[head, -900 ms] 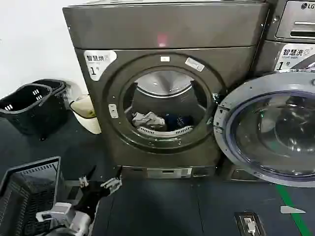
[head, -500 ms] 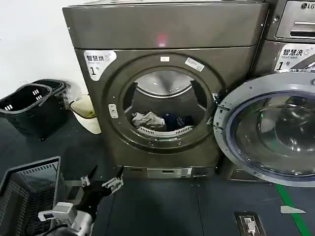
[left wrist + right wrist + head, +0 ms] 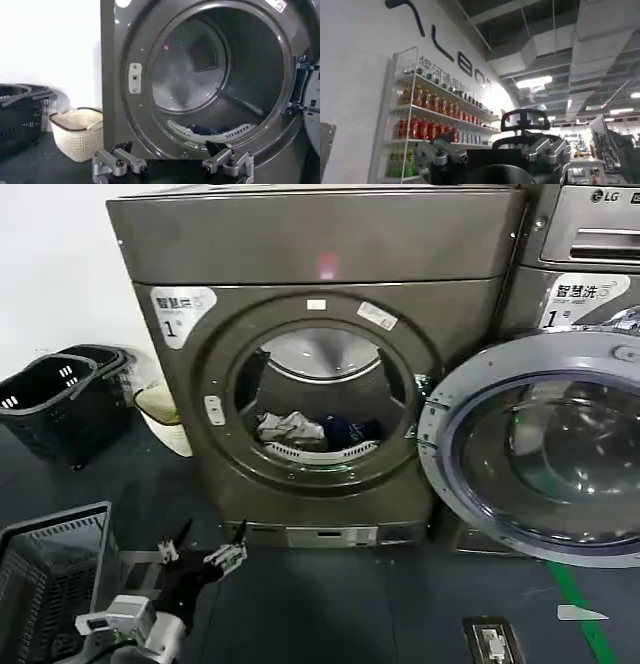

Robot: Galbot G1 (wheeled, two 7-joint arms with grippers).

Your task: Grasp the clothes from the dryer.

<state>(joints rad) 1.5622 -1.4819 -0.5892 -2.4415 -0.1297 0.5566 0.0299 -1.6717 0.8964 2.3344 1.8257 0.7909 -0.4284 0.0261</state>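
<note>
Bronze-grey dryer [image 3: 320, 374] stands door open, the clothes [image 3: 310, 429] untouched at the drum's front lip. Left hand [image 3: 200, 556] hovers low before the dryer, fingers spread, empty; reaching and grasping remain. Right hand [image 3: 492, 152] is open, aimed elsewhere.

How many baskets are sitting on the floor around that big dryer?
3, maybe more hidden. A black basket stands by the wall left of the dryer; a cream basket sits against the dryer's left side; a dark mesh basket is nearest, beside the left gripper.
</note>
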